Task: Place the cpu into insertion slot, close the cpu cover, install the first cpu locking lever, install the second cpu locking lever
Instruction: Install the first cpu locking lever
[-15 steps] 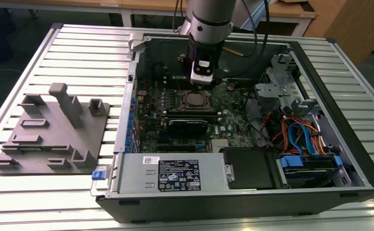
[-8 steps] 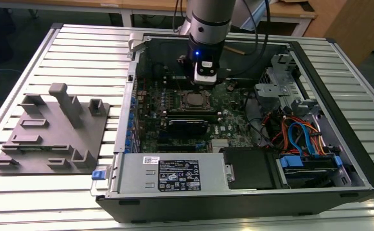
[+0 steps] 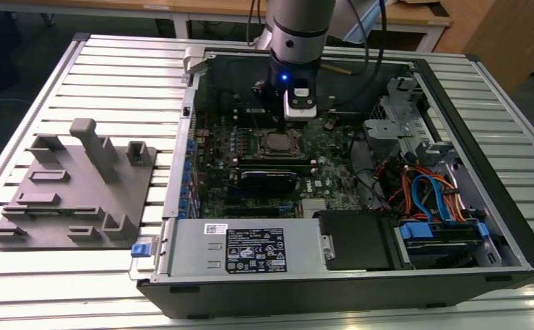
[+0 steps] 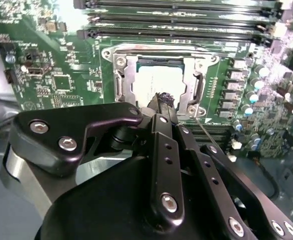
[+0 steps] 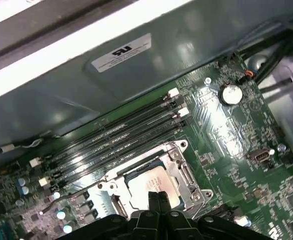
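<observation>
Black pincer [image 4: 164, 100], fingertips pressed together (gripping nothing), hangs over the small silver-grey square cpu [image 4: 154, 82], seated in the dark square insertion slot [image 4: 159, 62] beneath the thin silver cpu cover [image 4: 122, 82].

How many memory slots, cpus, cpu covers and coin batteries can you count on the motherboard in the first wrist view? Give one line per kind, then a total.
memory slots: 4
cpu: 1
cpu cover: 1
coin battery: 1
Total: 7
</observation>
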Controlling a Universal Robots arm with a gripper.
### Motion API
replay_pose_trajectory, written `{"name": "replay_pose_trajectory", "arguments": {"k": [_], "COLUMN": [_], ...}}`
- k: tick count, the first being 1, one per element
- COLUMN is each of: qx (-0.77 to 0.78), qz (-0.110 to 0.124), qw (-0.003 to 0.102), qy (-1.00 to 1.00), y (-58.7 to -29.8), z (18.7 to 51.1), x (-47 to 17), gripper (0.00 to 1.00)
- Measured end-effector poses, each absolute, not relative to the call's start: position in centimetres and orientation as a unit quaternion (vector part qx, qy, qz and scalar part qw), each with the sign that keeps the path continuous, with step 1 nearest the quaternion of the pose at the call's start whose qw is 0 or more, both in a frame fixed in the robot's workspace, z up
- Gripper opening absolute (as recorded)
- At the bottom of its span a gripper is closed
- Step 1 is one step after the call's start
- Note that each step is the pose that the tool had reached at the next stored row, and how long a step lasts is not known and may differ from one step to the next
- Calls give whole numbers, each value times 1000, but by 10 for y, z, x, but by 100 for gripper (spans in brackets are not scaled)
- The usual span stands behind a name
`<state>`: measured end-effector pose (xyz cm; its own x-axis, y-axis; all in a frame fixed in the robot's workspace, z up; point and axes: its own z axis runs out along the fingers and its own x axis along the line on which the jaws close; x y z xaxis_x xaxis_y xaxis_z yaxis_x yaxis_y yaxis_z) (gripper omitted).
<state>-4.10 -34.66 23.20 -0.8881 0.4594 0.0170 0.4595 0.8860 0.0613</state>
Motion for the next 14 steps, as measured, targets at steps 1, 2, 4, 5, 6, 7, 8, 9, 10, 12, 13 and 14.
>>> {"name": "replay_pose_trajectory", "arguments": {"k": [1,2,4,5,6,7,8,9,10,12,13,14], "qx": [-232,-225,-208,-199,-191,-181,-172,-163,-154,-139,-131,-124], "qz": [-32,-32,-32,-32,-32,-32,-32,-32,-32,-32,-32,-32], "qw": [-1,-1,-1,0,0,0,1,1,1,1,1,1], "qy": [-972,-974,-978,-979,-981,-983,-985,-986,-987,-990,-991,-992], "y": [-347,-347,-347,-347,-347,-347,-347,-347,-347,-347,-347,-347], "z": [232,232,232,232,232,232,232,232,232,232,232,232], "x": [-41,-41,-41,-41,-41,-41,-41,-41,-41,-41,-41,-41], "gripper": [11,11,11,11,11,11,11,11,11,11,11,11]}}
